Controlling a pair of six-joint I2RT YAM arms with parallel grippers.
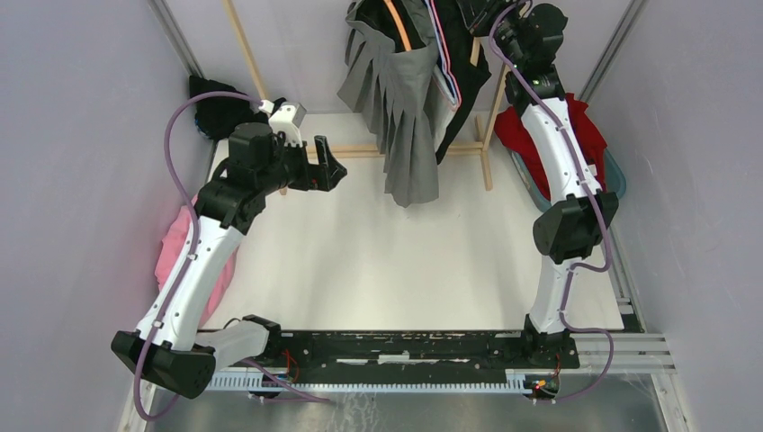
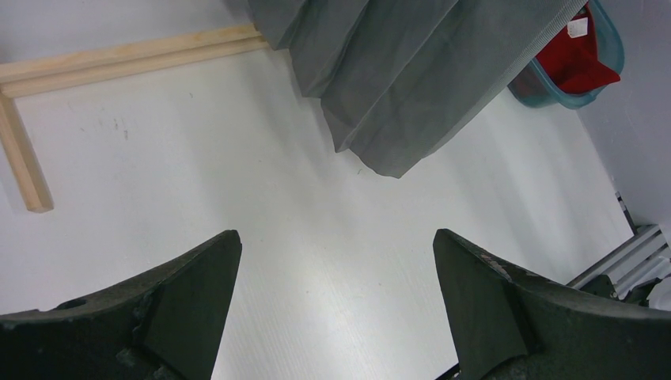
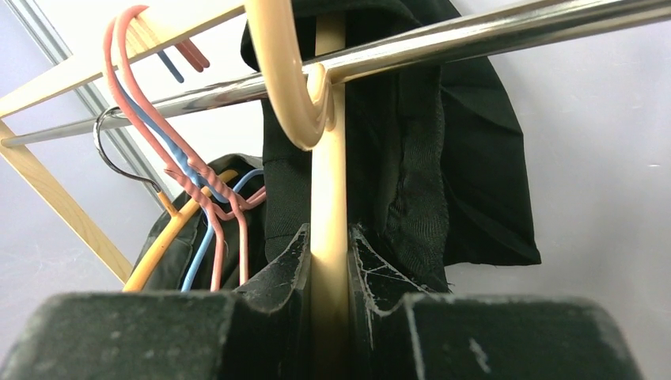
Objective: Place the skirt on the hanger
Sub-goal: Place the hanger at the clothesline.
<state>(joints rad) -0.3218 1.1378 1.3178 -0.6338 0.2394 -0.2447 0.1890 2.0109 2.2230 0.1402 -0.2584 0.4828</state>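
Observation:
A grey pleated skirt (image 1: 396, 108) hangs from the clothes rack at the back, its hem (image 2: 396, 87) just above the white table. My right gripper (image 3: 328, 233) is up at the rack's metal rail (image 3: 490, 32), shut on the stem of a cream hanger (image 3: 328, 158). The hanger's hook curls over that rail. Black cloth (image 3: 443, 158) hangs right behind the hanger. In the top view the right gripper (image 1: 486, 13) sits at the rack's top right, partly cut off. My left gripper (image 1: 326, 162) hovers over the table left of the skirt, open and empty (image 2: 334, 237).
Pink, blue and orange wire hangers (image 3: 198, 206) crowd the rail left of the cream one. The rack's wooden base bar (image 1: 360, 150) crosses the back of the table. A teal basket with red cloth (image 1: 585, 135) stands back right. Pink cloth (image 1: 175, 252) lies left; black cloth (image 1: 216, 108) back left.

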